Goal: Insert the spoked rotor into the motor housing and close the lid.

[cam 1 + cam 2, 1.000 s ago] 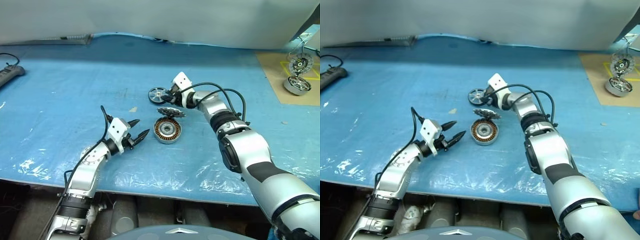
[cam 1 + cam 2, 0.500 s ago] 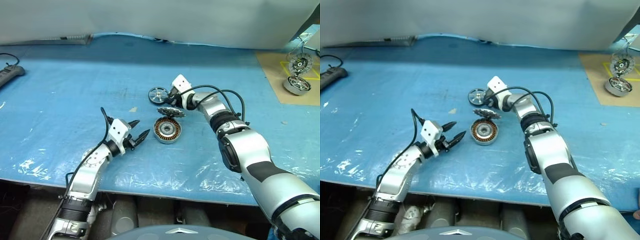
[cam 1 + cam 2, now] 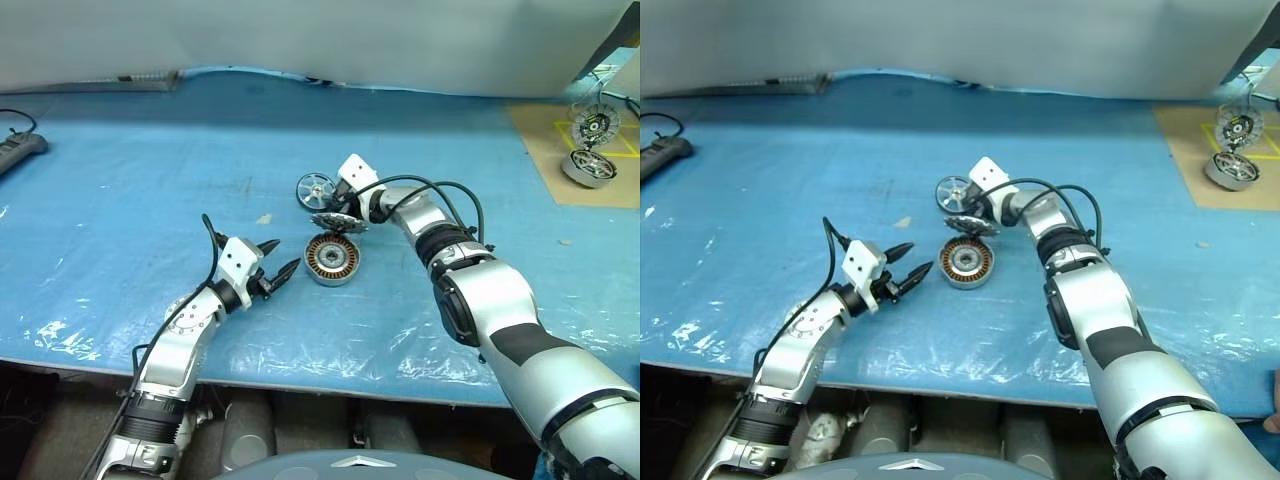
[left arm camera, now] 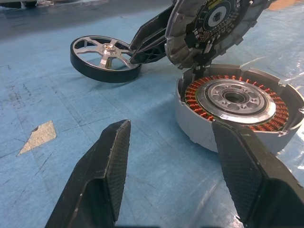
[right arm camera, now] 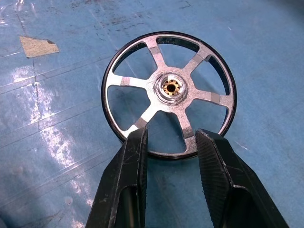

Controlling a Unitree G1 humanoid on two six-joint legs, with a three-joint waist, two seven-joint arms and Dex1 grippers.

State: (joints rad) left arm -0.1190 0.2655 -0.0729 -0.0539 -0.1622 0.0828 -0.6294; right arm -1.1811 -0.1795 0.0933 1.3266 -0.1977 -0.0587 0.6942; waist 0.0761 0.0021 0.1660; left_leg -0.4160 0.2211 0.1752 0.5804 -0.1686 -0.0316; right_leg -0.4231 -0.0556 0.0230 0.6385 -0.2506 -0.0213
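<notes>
Our right pincer (image 5: 168, 142) stands parted at the near rim of the wheel (image 5: 169, 91), one finger on either side of the rim, not yet clamped. The wheel lies flat on the blue sheet (image 3: 120, 200), just beyond the can (image 3: 332, 259), whose toothed lid (image 3: 338, 222) stands tipped up at its far edge. We judge the pick-up is in hand; next we need to nip the rim squarely, then lift clear of the lid. Our left pincer (image 3: 275, 262) hovers parted and empty, to the left of the can.

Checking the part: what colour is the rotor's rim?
Black, with silver spokes; the spoked rotor shows best in the right wrist view.
</notes>
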